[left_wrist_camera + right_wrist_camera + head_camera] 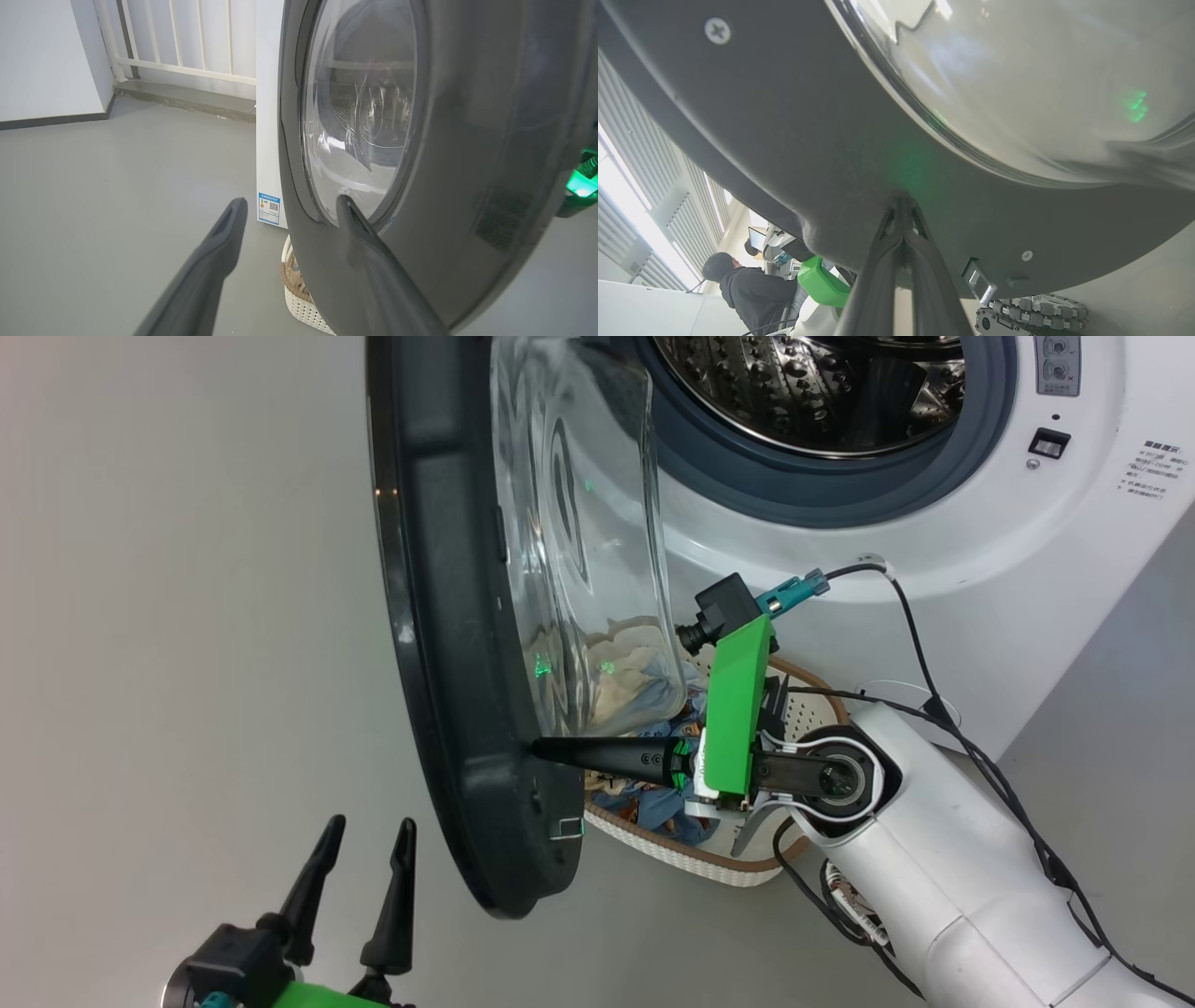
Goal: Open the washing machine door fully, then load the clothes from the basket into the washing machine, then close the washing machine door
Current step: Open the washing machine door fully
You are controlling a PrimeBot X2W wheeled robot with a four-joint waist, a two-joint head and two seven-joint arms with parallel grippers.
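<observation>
R claw (pixel 537 749) tips touching door (pixel 448 616) rim.

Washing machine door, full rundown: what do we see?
The washing machine door is round, with a wide dark plastic-looking rim and a bulging clear glass bowl, screws and a small latch on its inner face. It stands swung open, edge-on in the head view. The shut right gripper touches its tips against the lower inner rim.
</observation>
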